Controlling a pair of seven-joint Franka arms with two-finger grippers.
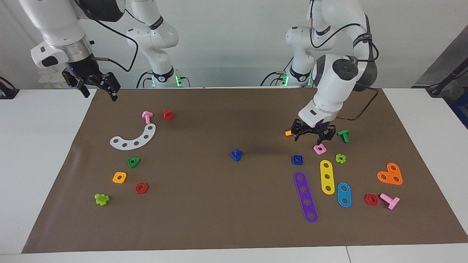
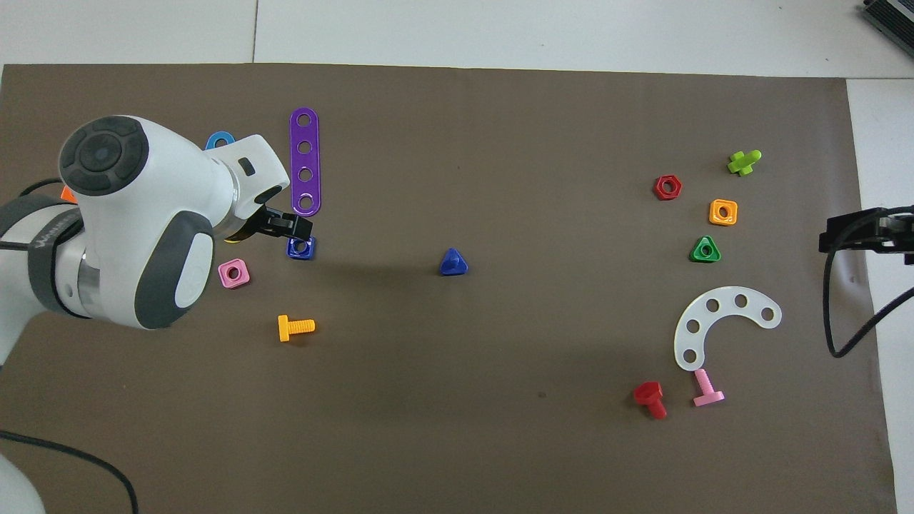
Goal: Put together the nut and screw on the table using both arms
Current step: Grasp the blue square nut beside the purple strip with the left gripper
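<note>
- The nut (image 1: pixel 297 159) — small, dark blue, square, with a round centre hole — lies flat on the brown mat (image 1: pixel 234 226), toward the left arm's end, free to be picked from above.
- The screw (image 1: pixel 236 155), dark blue too, is stood on its flat triangular head mid-mat, shaft up, well apart.
- The left gripper (image 1: pixel 313 136) is held low over the dark blue nut, jaws apart and empty — judged an approach.
- The right gripper (image 1: pixel 97 86) waits open over the mat's side.

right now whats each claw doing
left claw: open, empty, above the dark blue nut.
right claw: open, empty, over the mat side.
</note>
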